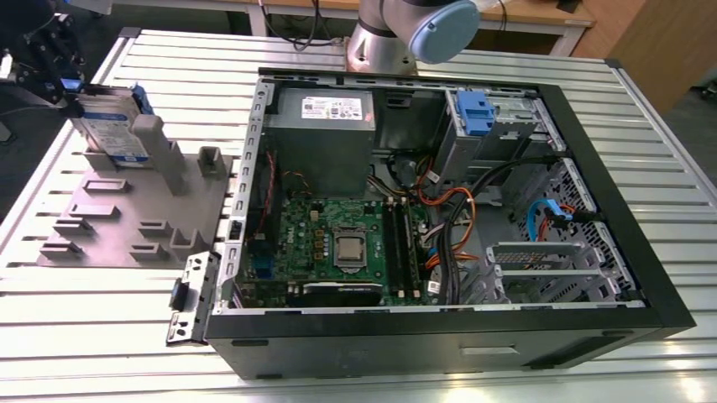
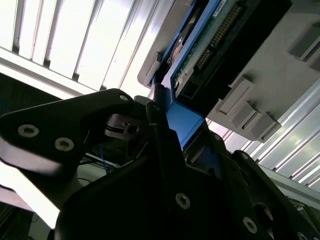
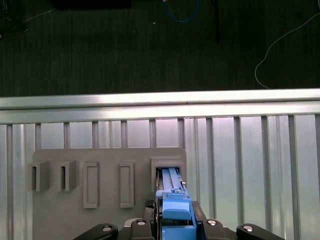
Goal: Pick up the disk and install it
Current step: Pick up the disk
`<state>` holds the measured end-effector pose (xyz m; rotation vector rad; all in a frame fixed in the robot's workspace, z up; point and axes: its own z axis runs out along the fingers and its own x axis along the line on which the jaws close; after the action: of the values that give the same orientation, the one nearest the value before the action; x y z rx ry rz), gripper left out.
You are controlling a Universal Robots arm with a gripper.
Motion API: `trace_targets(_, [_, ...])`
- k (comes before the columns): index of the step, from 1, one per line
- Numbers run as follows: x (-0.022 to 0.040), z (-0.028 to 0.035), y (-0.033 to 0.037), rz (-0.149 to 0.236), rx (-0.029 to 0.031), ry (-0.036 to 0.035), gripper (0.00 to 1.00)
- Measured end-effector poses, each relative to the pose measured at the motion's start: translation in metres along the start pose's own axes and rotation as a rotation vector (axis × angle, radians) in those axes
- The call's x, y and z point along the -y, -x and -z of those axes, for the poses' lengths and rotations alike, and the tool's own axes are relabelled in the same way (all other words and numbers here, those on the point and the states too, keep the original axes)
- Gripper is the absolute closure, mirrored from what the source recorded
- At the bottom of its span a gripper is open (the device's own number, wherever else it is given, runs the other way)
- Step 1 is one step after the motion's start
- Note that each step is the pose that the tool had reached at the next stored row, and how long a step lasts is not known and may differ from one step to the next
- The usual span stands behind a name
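Observation:
The disk (image 1: 112,126) stands on edge in a slot of the grey holder plate (image 1: 123,227) at the exterior view's left, its white-and-blue label facing forward. My black gripper (image 1: 67,88) is at the disk's upper far edge. In the first wrist view the blue carrier frame of the disk (image 3: 174,200) runs up between the gripper's fingers (image 3: 175,225). In the second wrist view the gripper (image 2: 175,125) is shut on that blue frame, and the disk's (image 2: 210,40) connector end faces up, towards the camera.
An open computer case (image 1: 448,327) lies on the slatted metal table, with a grey power supply (image 1: 325,126), a motherboard (image 1: 336,243) and a drive bay with a blue latch (image 1: 476,113). The arm's base (image 1: 392,34) stands behind the case. The holder plate (image 3: 100,210) has several other slots.

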<state>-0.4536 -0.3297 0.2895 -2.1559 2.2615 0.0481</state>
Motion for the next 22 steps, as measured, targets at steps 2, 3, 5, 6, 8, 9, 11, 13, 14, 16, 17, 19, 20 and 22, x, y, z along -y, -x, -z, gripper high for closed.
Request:
trace_targets(2, [0.0,0.0,0.0,0.0,0.0,0.0,0.64])
trace_targets(3, [0.0,0.0,0.0,0.0,0.0,0.0,0.64])
trace_targets(5, [0.0,0.0,0.0,0.0,0.0001,0.0,0.64])
trace_targets(6, [0.0,0.0,0.0,0.0,0.0001,0.0,0.64])
trace_targets(8, [0.0,0.0,0.0,0.0,0.0,0.0,0.64])
trace_targets(9, [0.0,0.0,0.0,0.0,0.0,0.0,0.64])
trace_targets(11, [0.0,0.0,0.0,0.0,-0.0001,0.0,0.64])
trace_targets(13, [0.0,0.0009,0.0,0.0,0.0,0.0,0.64])
trace_targets(14, [0.0,0.0023,0.0001,0.0,0.0,-0.0002,0.64])
trace_targets(16, [-0.0001,0.0058,0.0002,0.0,-0.0002,0.0001,0.64])
trace_targets(17, [-0.0001,0.007,0.0002,0.0,-0.0002,0.0,0.64])
trace_targets(19, [-0.0001,0.009,0.0003,0.0,-0.0007,-0.0001,0.64])
trace_targets(20, [-0.0001,0.0101,0.0004,0.0,-0.0011,-0.0001,0.64])
trace_targets(22, [-0.0001,0.0119,0.0004,0.0,-0.0019,-0.0001,0.64])
